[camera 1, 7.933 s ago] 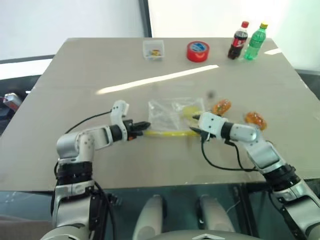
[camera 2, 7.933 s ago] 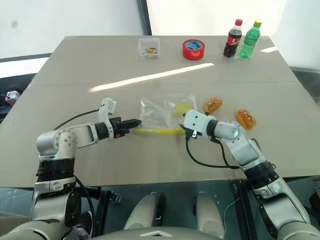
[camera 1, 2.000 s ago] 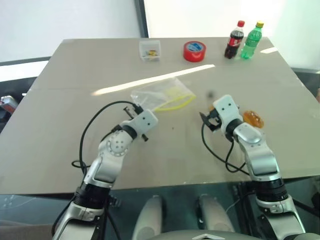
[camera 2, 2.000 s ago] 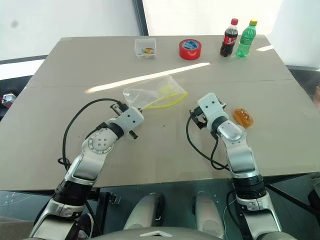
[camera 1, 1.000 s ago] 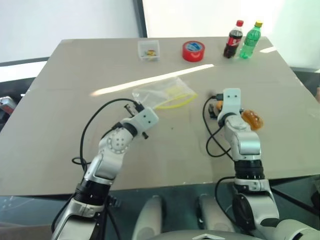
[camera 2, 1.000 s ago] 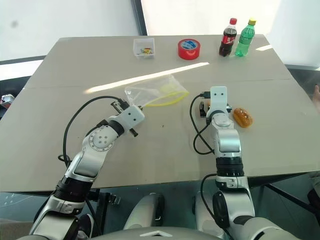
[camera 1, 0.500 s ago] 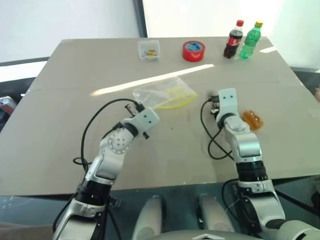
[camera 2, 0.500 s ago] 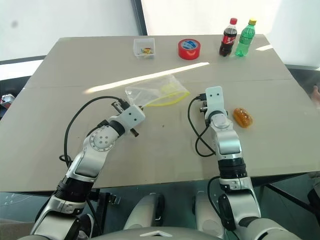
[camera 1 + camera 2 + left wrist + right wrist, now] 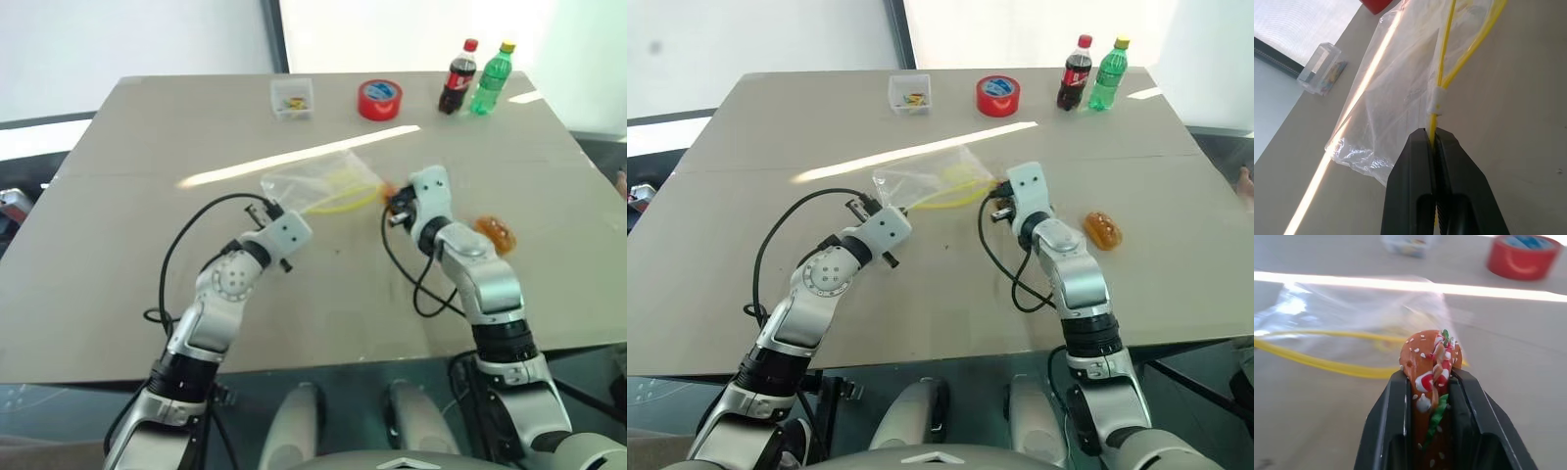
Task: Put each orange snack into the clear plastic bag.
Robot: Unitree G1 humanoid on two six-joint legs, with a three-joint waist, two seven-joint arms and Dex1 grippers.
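The clear plastic bag [image 9: 318, 181] lies on the table with its yellow-edged mouth gaping toward the right. My left gripper [image 9: 1432, 139] is shut on the bag's yellow strip [image 9: 1442, 73] at the near-left corner. My right gripper [image 9: 1429, 377] is shut on one orange snack [image 9: 1430, 360], a glossy bun with sesame dots, which stands up between the fingers. It hovers just right of the bag's mouth [image 9: 390, 196]. The other orange snack [image 9: 497, 235] rests on the table further right, apart from both grippers.
Along the table's far edge stand a small clear tub [image 9: 293, 97], a red tape roll [image 9: 380, 100], a cola bottle [image 9: 456, 78] and a green bottle [image 9: 493, 67]. A black cable [image 9: 186, 245] loops beside the left arm.
My right gripper closed on the nearer orange snack, lifted it and swung left to the bag's mouth. The left gripper and the bag have shifted a little.
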